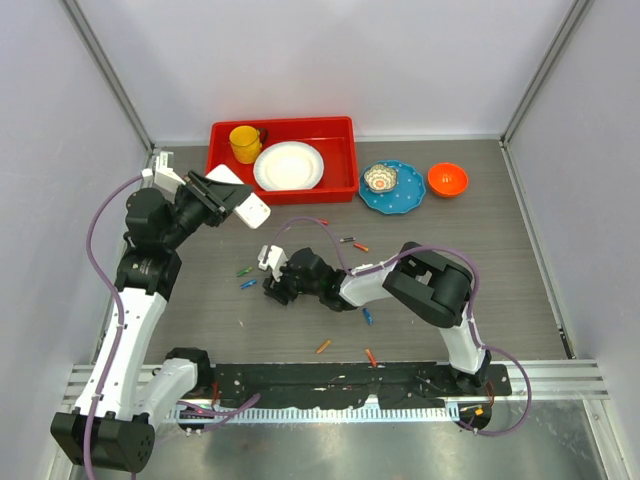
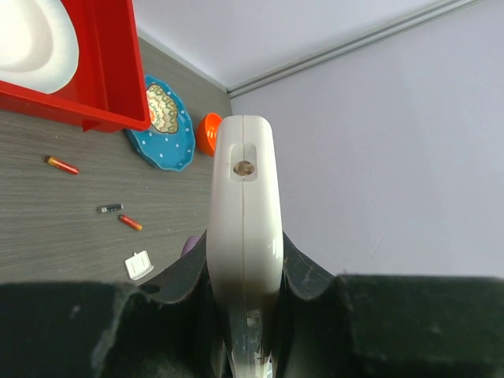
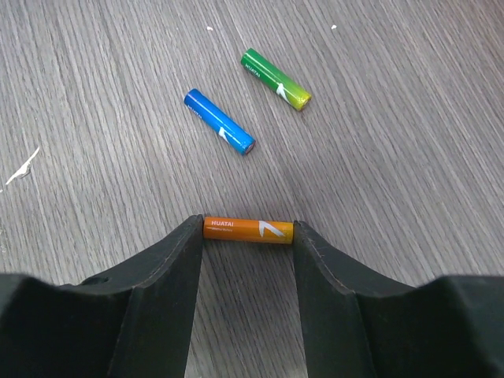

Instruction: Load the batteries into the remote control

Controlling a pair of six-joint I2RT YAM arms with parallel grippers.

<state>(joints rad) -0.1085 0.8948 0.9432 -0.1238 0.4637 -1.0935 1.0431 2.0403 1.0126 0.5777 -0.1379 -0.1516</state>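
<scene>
Right wrist view had the right gripper (image 3: 248,236) clamped end-to-end on a slim orange cylindrical battery (image 3: 248,229) near the grey wood-grain table (image 3: 394,157), left gripper (image 2: 244,276) gripping the flat white plastic remote control (image 2: 244,205) aloft; pinched by its ends, that battery could pivot or squirt out.

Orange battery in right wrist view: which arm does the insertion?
Right. The right hand clamps the slim orange cylindrical battery end to end; the left hand is full, gripping the flat white remote control.

Blue battery (image 3: 220,122), green battery (image 3: 276,79) lying apart, bare table (image 3: 94,94) all around
</scene>
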